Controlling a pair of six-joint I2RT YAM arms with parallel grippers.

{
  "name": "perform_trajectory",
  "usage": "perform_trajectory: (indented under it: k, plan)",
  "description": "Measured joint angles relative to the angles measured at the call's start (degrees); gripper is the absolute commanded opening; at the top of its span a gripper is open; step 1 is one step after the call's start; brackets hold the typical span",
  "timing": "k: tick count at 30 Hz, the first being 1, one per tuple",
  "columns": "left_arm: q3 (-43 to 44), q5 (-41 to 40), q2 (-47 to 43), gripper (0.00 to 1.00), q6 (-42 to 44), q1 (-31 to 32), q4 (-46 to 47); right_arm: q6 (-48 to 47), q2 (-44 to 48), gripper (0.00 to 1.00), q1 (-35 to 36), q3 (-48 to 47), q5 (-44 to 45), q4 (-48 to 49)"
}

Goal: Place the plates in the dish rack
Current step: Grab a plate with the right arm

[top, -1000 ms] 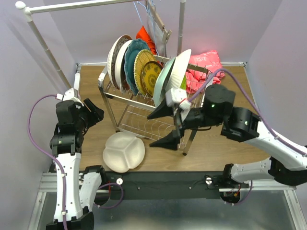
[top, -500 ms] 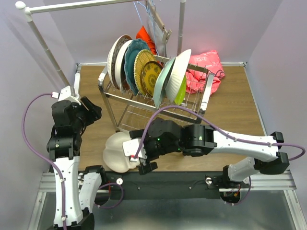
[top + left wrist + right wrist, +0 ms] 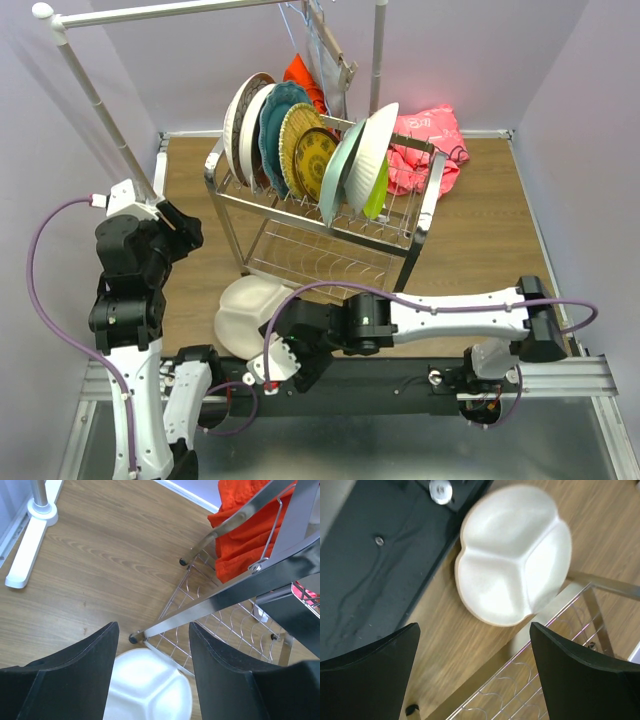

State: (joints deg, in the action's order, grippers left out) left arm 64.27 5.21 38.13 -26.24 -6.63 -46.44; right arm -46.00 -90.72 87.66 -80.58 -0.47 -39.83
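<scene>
**Both jaws spread, one plate lying outside the rack**

I am holding my right gripper [image 3: 473, 626] wide apart and gripping nothing. It is hanging low over the near edge of the table [image 3: 480, 250], with the arm reaching across towards the left. In my right wrist view the white divided plate [image 3: 515, 575] is showing between the fingers, up towards 1 o'clock.

That plate is lying flat on the wood, three wells up. From above it is sitting at about 7 o'clock of the dish rack [image 3: 300, 215], just beside the rack's near left leg. I cannot tell whether it is touching the leg.

My left gripper [image 3: 153, 626] is also standing spread and empty. It is hovering at 9 o'clock of the rack, well apart from it. Through its fingers I am seeing the plate at 6 o'clock and an orange cloth [image 3: 245, 530] at 1 o'clock.

The other plates [image 3: 300, 140] are standing on edge in a row along the rack's upper tier, leaning towards 11 o'clock. A pink cloth [image 3: 425, 140] is lying behind the rack at 2 o'clock.
</scene>
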Motion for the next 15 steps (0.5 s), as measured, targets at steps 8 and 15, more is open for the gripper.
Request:
perform_trajectory:
  k: [8,15]
  plan:
    - [0.0,-1.8,-2.3,0.68,0.0,0.0,-0.2,-2.1,-7.1,0.94,0.9,2.5,5.2,2.3]
    - [0.0,-2.9,-4.3,0.69,0.0,0.0,-0.2,-2.1,-12.3,0.88,1.0,7.3,8.8,6.2]
